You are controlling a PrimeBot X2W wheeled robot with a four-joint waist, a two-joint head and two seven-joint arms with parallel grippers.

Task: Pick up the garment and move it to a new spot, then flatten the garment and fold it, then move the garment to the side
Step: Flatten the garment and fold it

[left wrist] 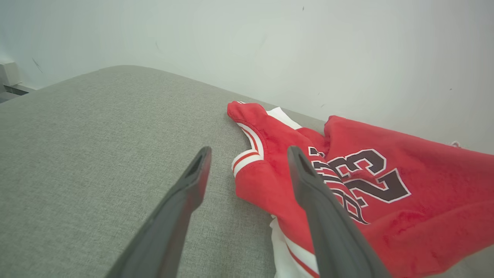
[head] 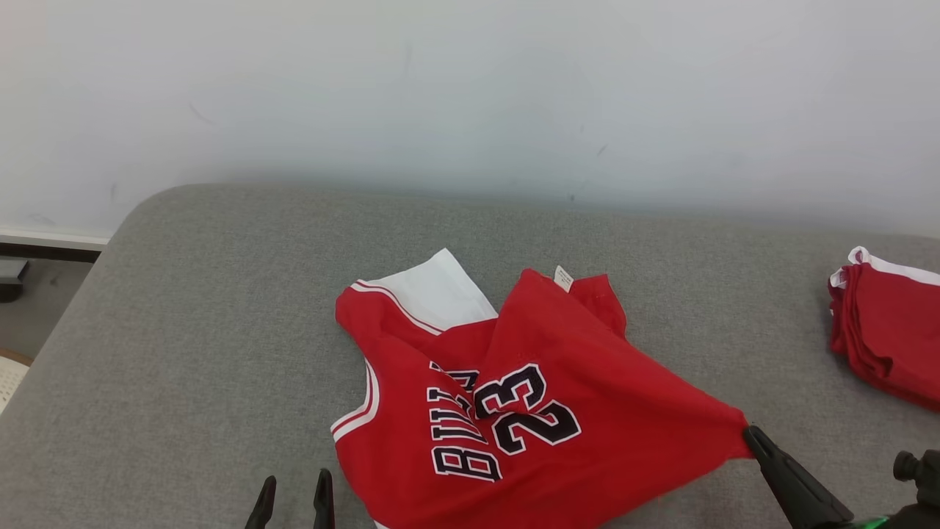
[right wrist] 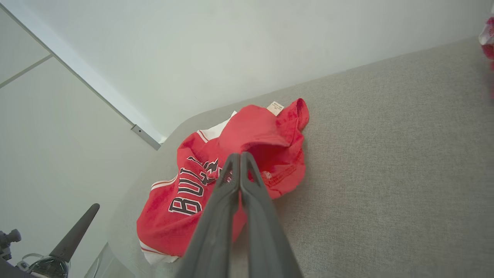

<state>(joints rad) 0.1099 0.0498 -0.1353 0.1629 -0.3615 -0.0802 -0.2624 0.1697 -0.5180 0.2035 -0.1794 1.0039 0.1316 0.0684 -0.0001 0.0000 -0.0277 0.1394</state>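
A red basketball jersey [head: 514, 411] with white trim and the number 23 lies crumpled on the grey cushioned surface [head: 220, 330]. My right gripper [head: 749, 433] is shut on the jersey's right corner, and the cloth is stretched out toward it. In the right wrist view the closed fingers [right wrist: 239, 158] pinch the red fabric [right wrist: 262, 135]. My left gripper [head: 292, 488] stands open just left of the jersey, near the front edge, touching nothing. In the left wrist view its fingertips [left wrist: 249, 154] straddle the jersey's white-trimmed armhole [left wrist: 251, 154], hovering short of it.
A stack of folded red and white garments [head: 888, 330] lies at the right edge of the surface. A pale wall [head: 470, 95] runs behind. The surface's rounded left corner [head: 125, 220] drops off to the floor. Bare grey surface lies left of the jersey.
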